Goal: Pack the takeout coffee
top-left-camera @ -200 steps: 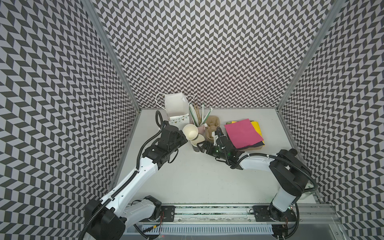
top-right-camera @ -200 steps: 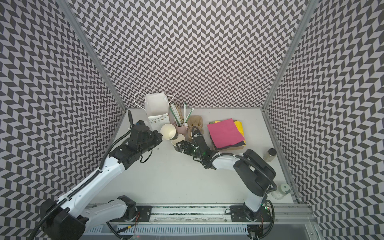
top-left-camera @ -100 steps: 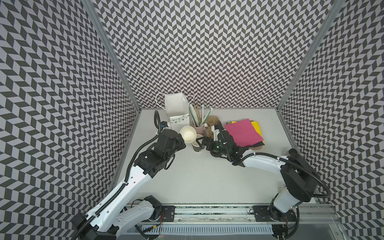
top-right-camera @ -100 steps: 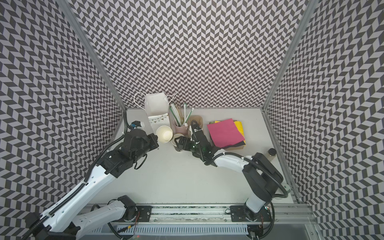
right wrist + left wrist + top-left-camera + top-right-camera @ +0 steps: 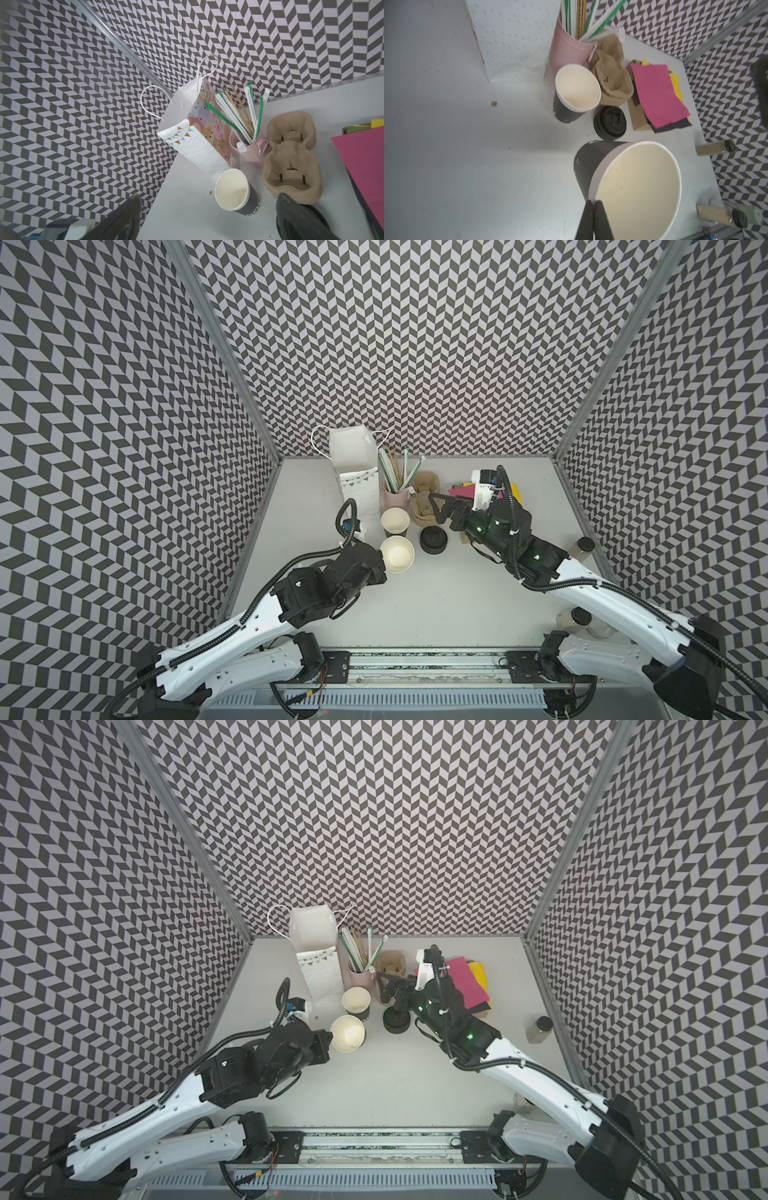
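Moved: the left arm has drawn its dark paper cup back from beside the gift bag toward the front of the table. The right arm has risen from low among the cups, its jaws wider than before.
Left gripper: fingers pressed together on the cup's rim, wall pinched between them. The cup tilts and appears lifted off the table.
Why that grip: a pinch at one side probably leaves the mouth free to take a lid.
Right gripper: spread wide and holding nothing, over the pulp cup carrier.
Takeout coffee: no capped cup shows in any view. The held cup is open and cream inside. The black domed lid, perhaps a short stack, lies on the table just beside it.
Second lidless cup: upright between the held cup and the pink straw bucket.
Bag: upright at the back with its mouth open, likely where the packed cup goes.
Next, as judged: cap the cup, which the emptied right gripper looks placed to do.
Risk: the thin rim may buckle or slip under lid pressure.
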`<state>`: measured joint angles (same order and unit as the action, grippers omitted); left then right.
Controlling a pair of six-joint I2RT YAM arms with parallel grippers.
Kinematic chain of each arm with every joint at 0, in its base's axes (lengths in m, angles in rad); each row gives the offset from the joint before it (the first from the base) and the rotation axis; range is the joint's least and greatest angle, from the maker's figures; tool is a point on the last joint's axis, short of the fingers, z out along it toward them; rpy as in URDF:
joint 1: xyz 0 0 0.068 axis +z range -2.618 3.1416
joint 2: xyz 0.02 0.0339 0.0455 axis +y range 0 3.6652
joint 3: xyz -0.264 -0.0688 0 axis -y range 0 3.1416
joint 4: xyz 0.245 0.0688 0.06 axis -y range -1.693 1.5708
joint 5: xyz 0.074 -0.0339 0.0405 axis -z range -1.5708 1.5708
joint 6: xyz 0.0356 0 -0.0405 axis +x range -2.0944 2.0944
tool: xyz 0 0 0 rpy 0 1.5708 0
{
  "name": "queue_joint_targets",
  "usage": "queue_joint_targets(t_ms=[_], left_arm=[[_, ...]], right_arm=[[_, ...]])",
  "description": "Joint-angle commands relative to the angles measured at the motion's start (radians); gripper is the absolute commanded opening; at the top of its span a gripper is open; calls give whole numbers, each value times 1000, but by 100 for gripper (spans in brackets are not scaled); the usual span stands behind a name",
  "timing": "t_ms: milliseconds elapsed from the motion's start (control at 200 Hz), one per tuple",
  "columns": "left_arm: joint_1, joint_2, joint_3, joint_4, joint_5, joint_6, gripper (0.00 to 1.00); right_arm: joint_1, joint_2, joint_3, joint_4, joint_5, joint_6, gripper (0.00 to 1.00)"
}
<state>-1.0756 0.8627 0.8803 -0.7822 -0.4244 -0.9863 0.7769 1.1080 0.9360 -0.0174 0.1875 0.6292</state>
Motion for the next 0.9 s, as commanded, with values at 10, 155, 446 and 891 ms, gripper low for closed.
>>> queue_joint_targets(t_ms=[10, 155, 446, 891], left_arm=[[-131, 0, -44, -51, -64, -160, 0], [-282, 25, -90, -98, -95, -302, 0], [-438, 50, -176, -55, -80, -446, 0], [-477, 77, -159, -76, -94, -466, 13]], right_arm=[[-5, -94, -43, -105, 68, -67, 100], [-5, -187, -88, -171, 64, -89, 100], [-6, -182, -139, -249, 54, -129, 100], [-7, -110, -166, -237, 19, -151, 99]])
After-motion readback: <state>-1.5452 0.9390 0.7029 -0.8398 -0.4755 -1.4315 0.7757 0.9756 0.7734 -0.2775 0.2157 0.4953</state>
